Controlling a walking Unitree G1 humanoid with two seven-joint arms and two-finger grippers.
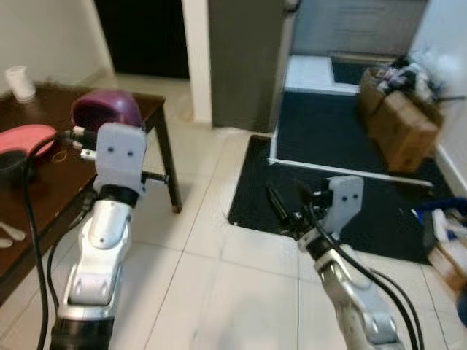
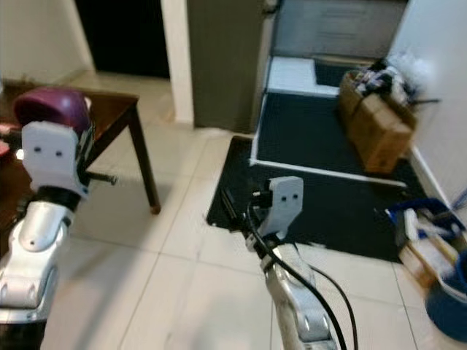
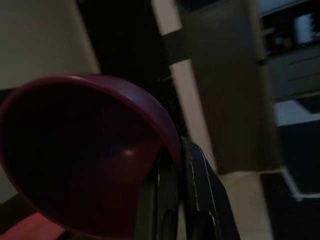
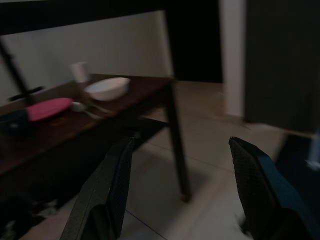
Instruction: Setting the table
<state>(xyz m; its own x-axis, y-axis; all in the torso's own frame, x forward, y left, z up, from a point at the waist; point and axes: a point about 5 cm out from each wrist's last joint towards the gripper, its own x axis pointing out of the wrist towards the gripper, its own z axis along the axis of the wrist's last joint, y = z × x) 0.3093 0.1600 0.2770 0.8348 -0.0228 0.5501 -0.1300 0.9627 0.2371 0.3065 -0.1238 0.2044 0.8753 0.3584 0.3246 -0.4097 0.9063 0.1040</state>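
While the purple bowl [image 1: 107, 109] hangs tipped above the corner of the dark wooden table [image 1: 149, 103], you have it pinched at the rim only: the left wrist view shows the left gripper [image 3: 179, 172] with one black finger inside the wall and one outside, jaws closed on the edge.

Handling, as a judgement: it looks like moulded plastic, so light, stiff and not likely to break. The glossy wall may be slippery, and a rim pinch lets the bowl swing about the fingers. Keep the hold at the rim, well seated over the lip, and avoid quick wrist turns. Set it down base first.

On the table beyond it you have a pink plate [image 1: 27, 137] with a dark cup [image 1: 12, 164] just beside it, a white cup [image 1: 19, 82] toward the far edge, and pale cutlery [image 1: 10, 233] at the near edge. A white bowl [image 4: 107, 88] shows in the right wrist view.

Right gripper [image 4: 182, 192] hangs idle over the tiled floor [image 1: 219, 284] near the black mat [image 1: 350, 189], fingers spread wide, holding nothing.
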